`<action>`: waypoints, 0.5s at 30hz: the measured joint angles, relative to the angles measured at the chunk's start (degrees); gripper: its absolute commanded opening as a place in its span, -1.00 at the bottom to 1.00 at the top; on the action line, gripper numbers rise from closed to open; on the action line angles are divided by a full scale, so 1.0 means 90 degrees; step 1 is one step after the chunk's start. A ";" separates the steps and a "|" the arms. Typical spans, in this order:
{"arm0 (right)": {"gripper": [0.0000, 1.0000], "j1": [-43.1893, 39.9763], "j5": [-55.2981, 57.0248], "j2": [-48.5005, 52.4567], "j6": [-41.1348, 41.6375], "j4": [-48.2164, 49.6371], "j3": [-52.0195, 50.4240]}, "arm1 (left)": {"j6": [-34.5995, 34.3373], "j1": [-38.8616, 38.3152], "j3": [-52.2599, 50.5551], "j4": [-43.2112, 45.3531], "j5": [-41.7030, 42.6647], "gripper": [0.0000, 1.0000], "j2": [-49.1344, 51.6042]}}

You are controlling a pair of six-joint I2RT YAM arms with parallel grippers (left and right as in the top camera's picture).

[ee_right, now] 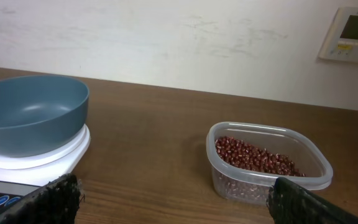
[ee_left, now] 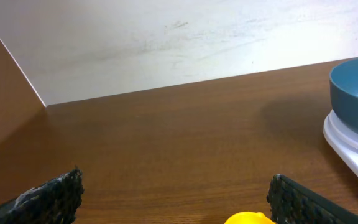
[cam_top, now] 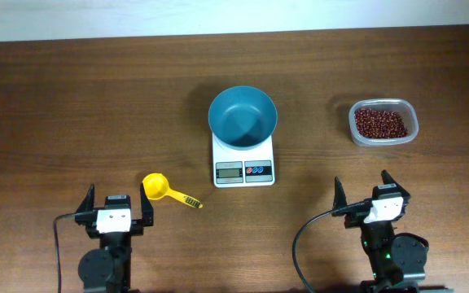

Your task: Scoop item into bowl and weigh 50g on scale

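Left claw (cam_top: 118, 190) spread wide, empty; beside it I see a glossy yellow plastic scoop (cam_top: 155, 186), then the smooth teal bowl (cam_top: 243, 116) atop the square white scale (cam_top: 243, 169). Right claw (cam_top: 361, 179) spread too; red-brown beans (cam_top: 380, 123) fill a clear tub (cam_top: 383, 102).

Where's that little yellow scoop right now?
In the overhead view, the yellow scoop lies on the left side of the table, just right of the left gripper and left of the white scale.
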 measured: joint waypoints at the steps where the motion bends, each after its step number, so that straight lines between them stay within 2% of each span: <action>1: 0.97 0.0000 0.0000 0.0000 0.0002 0.0000 0.0000 | 0.0000 0.0000 0.0000 0.0000 0.0000 0.98 0.0000; 15: 0.97 0.0039 0.0000 0.0000 -0.0002 0.0000 0.0000 | 0.0000 0.0000 0.0000 0.0000 0.0000 0.98 0.0000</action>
